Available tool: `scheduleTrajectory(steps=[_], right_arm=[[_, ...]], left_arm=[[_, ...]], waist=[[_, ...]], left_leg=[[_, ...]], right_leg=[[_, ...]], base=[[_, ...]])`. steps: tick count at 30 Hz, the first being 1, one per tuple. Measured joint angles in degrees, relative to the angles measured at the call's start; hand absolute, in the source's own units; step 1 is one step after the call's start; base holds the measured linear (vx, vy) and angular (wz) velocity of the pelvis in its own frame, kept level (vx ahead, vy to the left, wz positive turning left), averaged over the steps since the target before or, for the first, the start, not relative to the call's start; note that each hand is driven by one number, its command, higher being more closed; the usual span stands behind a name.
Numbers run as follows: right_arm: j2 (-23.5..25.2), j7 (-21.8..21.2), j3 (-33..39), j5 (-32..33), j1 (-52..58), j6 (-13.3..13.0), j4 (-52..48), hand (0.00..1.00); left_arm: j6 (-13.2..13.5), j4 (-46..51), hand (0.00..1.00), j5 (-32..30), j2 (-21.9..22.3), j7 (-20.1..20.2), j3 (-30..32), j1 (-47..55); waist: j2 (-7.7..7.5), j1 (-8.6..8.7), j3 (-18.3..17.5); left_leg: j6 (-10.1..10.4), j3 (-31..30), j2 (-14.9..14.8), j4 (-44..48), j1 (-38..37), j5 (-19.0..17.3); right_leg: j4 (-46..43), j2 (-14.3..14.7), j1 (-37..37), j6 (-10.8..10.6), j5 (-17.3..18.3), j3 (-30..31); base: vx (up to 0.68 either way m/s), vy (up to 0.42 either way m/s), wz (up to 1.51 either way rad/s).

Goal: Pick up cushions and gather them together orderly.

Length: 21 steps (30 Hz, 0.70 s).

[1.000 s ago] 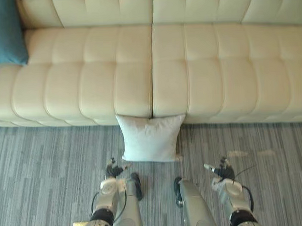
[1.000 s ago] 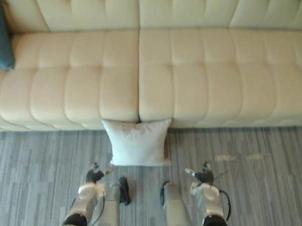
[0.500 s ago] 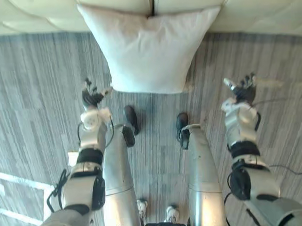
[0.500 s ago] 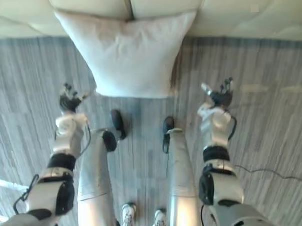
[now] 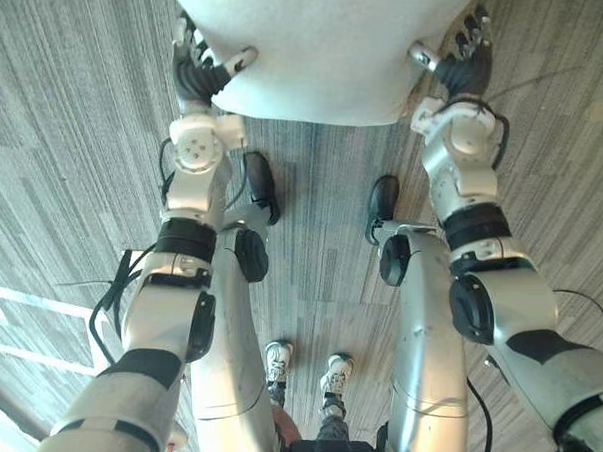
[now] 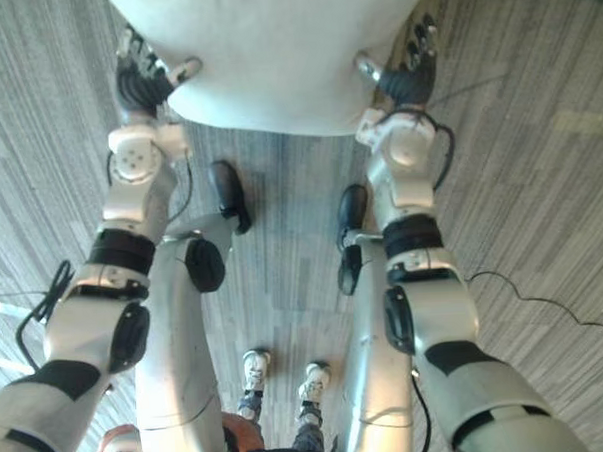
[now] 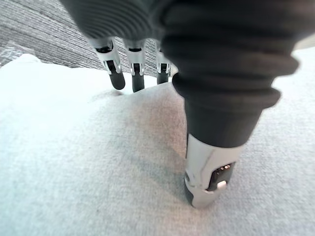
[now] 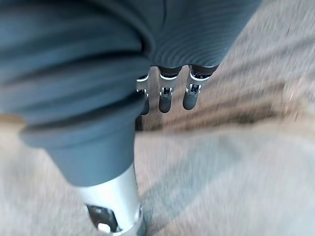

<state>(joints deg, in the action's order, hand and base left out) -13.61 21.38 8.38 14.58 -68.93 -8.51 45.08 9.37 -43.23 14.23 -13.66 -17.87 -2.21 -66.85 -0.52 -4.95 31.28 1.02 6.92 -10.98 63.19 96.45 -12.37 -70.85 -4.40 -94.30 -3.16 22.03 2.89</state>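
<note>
You have the white cushion (image 5: 334, 44) lying on the grey carpet (image 5: 68, 146), with your left hand (image 5: 201, 78) at one near corner and your right hand (image 5: 462, 71) at the other, both with fingers straight, thumbs resting on the fabric, gripping nothing.

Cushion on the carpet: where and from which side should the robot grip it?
At its two near corners, one hand from each side. The cushion is wide and soft, likely too broad for one hand; the left hand and right hand flank those corners, open.
</note>
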Motion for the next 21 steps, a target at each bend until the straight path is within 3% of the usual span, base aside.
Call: scheduleTrajectory(steps=[5, 14, 21], right_arm=[[0.02, 1.39, -2.11, 0.09, -0.10, -0.08, 0.00, 1.00], [0.68, 1.96, -4.69, 3.50, 2.82, -1.25, -1.44, 1.00], [5.29, 1.94, -6.92, 3.20, 18.49, -1.49, -11.56, 1.00]], left_arm=[[0.02, 1.54, 1.00, 2.52, 1.05, -3.04, -0.26, 0.05], [1.27, 8.13, 1.00, 6.85, 2.76, -4.61, -0.25, 5.89], [4.11, 15.77, 1.00, 8.32, 6.00, -5.56, -1.71, 18.10]], waist=[[0.00, 0.10, 0.00], [-0.01, 0.40, 0.00], [-0.10, 1.50, -0.33]], left_leg=[[-0.05, 0.02, 0.60, -0.50, 0.02, 0.42], [0.09, -0.41, 0.76, 0.11, -1.40, 0.87], [0.65, -1.21, 0.32, -4.33, -17.25, 1.44]], right_leg=[[0.23, -0.52, 0.01, 0.00, 0.00, -0.06], [-0.72, -0.52, 1.54, 0.03, -0.03, -0.33], [4.25, 0.17, 17.91, 0.36, -0.27, -1.82]], base=[[0.00, 0.039, 0.07], [0.00, 0.007, 0.01], [-0.01, -0.004, -0.08]])
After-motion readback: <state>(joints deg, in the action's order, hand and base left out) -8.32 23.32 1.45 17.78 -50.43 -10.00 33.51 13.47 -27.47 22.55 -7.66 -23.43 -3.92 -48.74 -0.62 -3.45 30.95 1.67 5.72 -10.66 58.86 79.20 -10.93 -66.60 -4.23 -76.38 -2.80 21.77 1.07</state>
